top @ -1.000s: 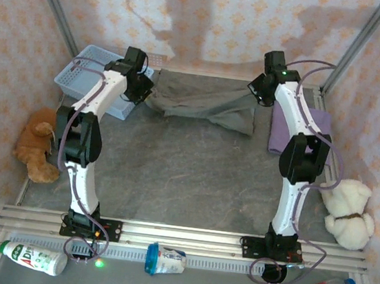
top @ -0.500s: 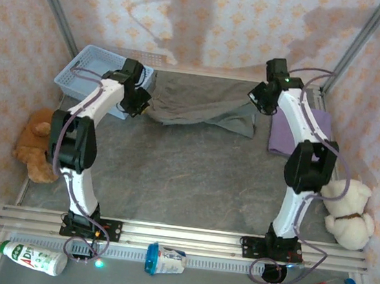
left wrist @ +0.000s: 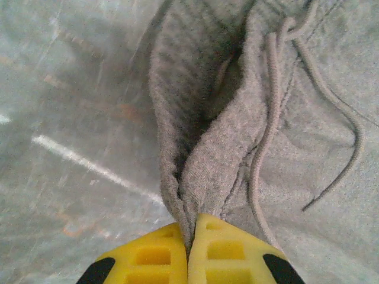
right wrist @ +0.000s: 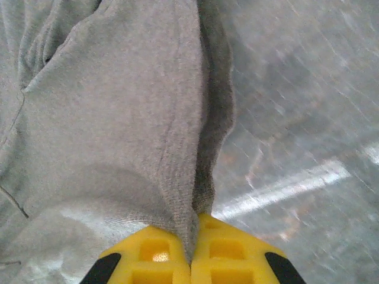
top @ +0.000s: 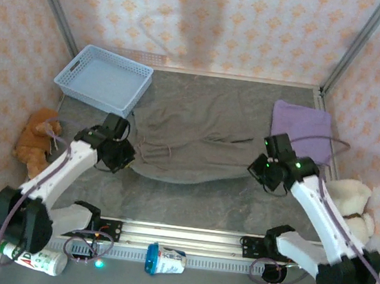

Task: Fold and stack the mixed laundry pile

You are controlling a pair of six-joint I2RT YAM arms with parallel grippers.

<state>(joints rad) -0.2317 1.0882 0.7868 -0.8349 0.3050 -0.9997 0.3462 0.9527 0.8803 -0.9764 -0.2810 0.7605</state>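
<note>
Claw status: left claw [left wrist: 188, 242] clamps the grey shorts [top: 190, 138] at their corded left edge; right claw [right wrist: 192, 236] clamps their right edge. Shorts lie spread on the desk [top: 190, 201], long axis running claw to claw, body extending rearward.

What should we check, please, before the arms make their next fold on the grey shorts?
1. Hold of the left jaws on the grey shorts: ok, shut on their edge.
2. Hold of the right jaws on the opposite edge: ok, shut on cloth.
3. Cloth flat between the arms: not ok; folds bunch by the left jaws.
4. The cords clear of the left jaws: cannot tell; one runs close.
5. The T-shirt folded at the right: ok.
</note>
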